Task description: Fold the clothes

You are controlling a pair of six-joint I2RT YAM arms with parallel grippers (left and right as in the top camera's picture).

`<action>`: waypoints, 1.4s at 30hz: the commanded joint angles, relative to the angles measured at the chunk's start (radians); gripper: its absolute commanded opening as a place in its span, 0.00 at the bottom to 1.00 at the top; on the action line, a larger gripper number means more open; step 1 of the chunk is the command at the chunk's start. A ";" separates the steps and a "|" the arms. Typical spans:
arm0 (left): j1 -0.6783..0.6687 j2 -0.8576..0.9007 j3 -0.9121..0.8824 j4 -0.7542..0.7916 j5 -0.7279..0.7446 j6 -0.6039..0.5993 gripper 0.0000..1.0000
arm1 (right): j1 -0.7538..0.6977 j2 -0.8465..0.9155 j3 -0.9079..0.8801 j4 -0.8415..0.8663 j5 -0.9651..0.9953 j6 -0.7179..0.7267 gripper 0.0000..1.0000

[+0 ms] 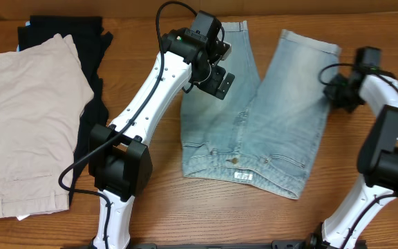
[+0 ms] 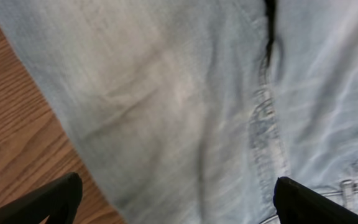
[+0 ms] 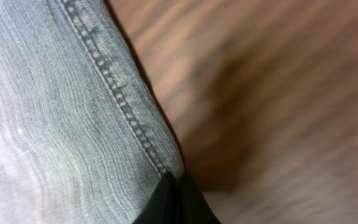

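Left gripper (image 1: 220,79) hovered above shorts (image 1: 282,104), fingers wide apart | right gripper (image 3: 175,194) angled low, clamped on the shorts' seamed edge | counted: two arms, two pairs of shorts.

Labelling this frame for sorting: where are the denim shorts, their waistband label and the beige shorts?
denim shorts (image 1: 296,104): overhead view, middle of one leg.
waistband label (image 1: 242,177): overhead view, label's middle.
beige shorts (image 1: 26,124): overhead view, middle of the cloth.

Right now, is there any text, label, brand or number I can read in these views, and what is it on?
The label on the waistband of the shorts: print too small to read.
No other text, brand, number or sign shows in any view.
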 commanded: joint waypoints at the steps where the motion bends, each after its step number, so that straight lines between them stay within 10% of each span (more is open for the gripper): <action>1: -0.001 0.014 0.016 0.005 -0.011 -0.013 1.00 | -0.082 0.021 -0.006 -0.011 -0.032 0.030 0.10; 5: -0.001 0.014 0.016 0.003 -0.011 -0.013 1.00 | -0.125 0.020 0.003 -0.016 -0.109 0.029 0.76; 8: -0.001 0.014 0.014 0.004 -0.011 -0.013 1.00 | -0.138 0.009 0.018 -0.028 -0.163 0.029 0.94; 26: 0.001 0.014 -0.302 -0.023 0.080 0.053 0.96 | 0.001 -0.186 0.074 -0.217 -0.158 -0.029 0.96; 34: -0.001 0.014 -0.447 0.029 0.093 0.112 0.05 | 0.034 -0.186 0.074 -0.219 -0.158 -0.028 0.94; 42: 0.003 0.014 -0.584 0.156 -0.030 0.080 0.04 | 0.033 -0.186 0.074 -0.230 -0.158 -0.032 0.94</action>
